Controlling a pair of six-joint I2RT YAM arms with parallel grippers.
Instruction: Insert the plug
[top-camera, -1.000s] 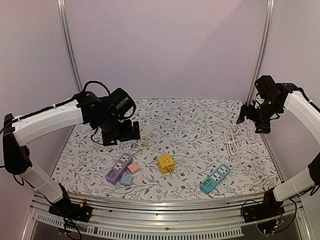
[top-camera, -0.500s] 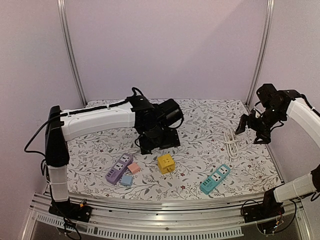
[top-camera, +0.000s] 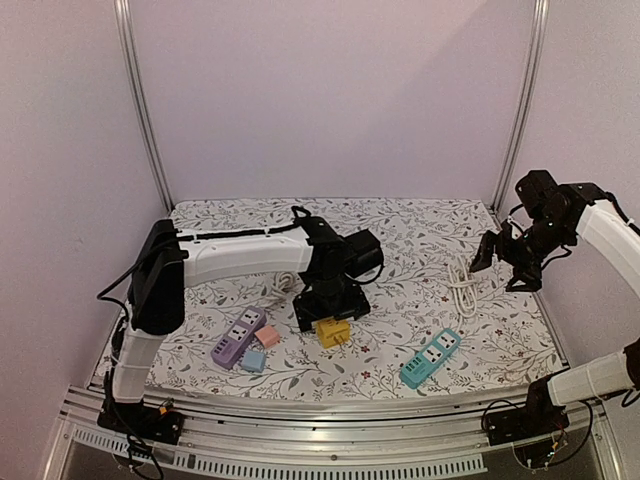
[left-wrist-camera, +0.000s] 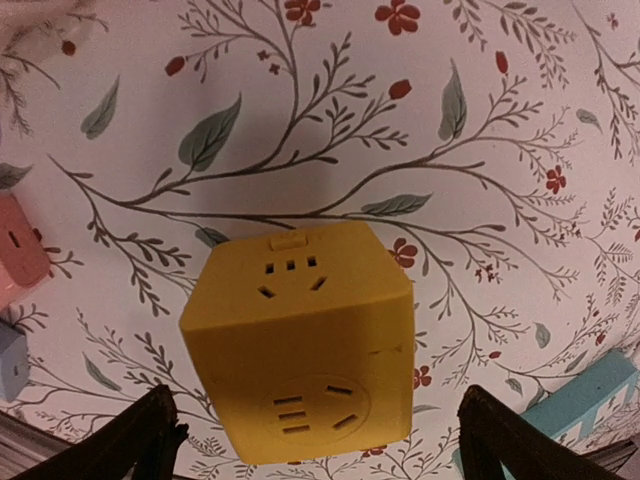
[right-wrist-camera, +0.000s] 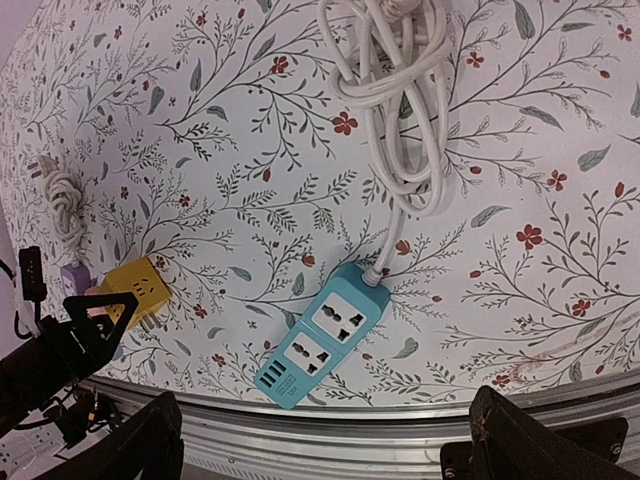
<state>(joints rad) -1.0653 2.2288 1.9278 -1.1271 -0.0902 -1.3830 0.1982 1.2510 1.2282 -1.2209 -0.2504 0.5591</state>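
A yellow cube socket sits on the floral table mat near the middle front; it fills the lower middle of the left wrist view. My left gripper hovers right over it, open, with a finger on each side and nothing held. A teal power strip lies front right, its white cable coiled behind it. My right gripper is open and empty, up in the air above the cable at the right edge. In the right wrist view the strip lies below the coil.
A purple power strip lies front left with a pink adapter and a pale blue adapter beside it. A second white corded plug lies behind the left gripper. The metal front rail borders the mat.
My left arm has swung from the far left to the middle and now sits over the yellow cube. My right gripper has dropped a little and barely shifted since.
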